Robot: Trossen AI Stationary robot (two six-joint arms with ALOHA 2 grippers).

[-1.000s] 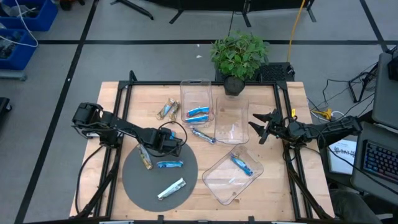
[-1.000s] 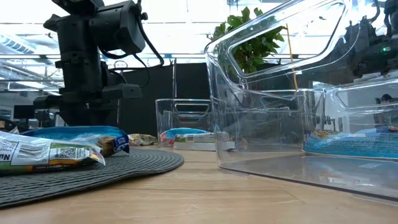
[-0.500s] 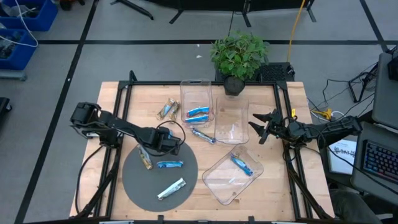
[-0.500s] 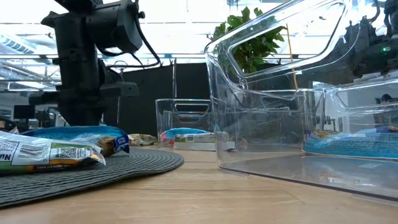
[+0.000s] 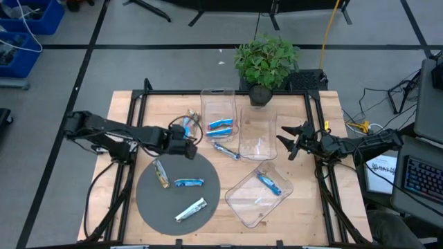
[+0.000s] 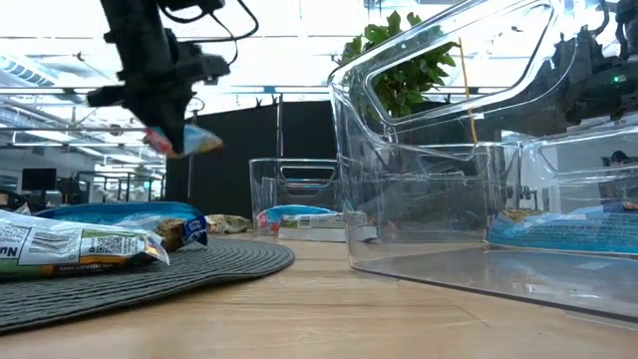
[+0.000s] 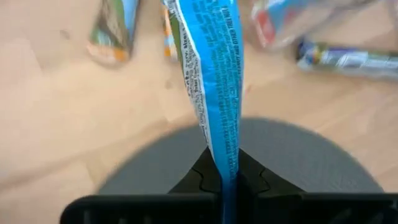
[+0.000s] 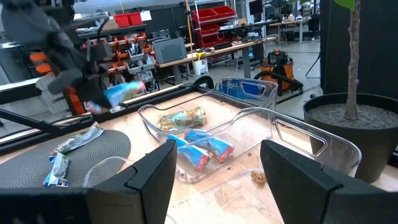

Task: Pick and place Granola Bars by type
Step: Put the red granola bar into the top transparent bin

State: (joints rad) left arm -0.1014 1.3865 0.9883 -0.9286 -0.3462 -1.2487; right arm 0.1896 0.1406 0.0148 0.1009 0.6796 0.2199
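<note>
The left end effector [image 5: 185, 133] was clamped on a blue bar [image 7: 214, 81], held in the air above the desk [image 5: 159, 104] at the far edge of the round mat [image 5: 149, 197]. The bar's long axis ran straight out from the fingers. The bin [image 5: 218, 114] already holding blue bars lay just beyond, toward the plant [image 5: 266, 59], far nearer this arm than the right end effector [image 5: 291, 140], which waited open beside the middle bin. A second earlier the left end effector was low over the mat; it had since lifted and swung toward that bin.
</note>
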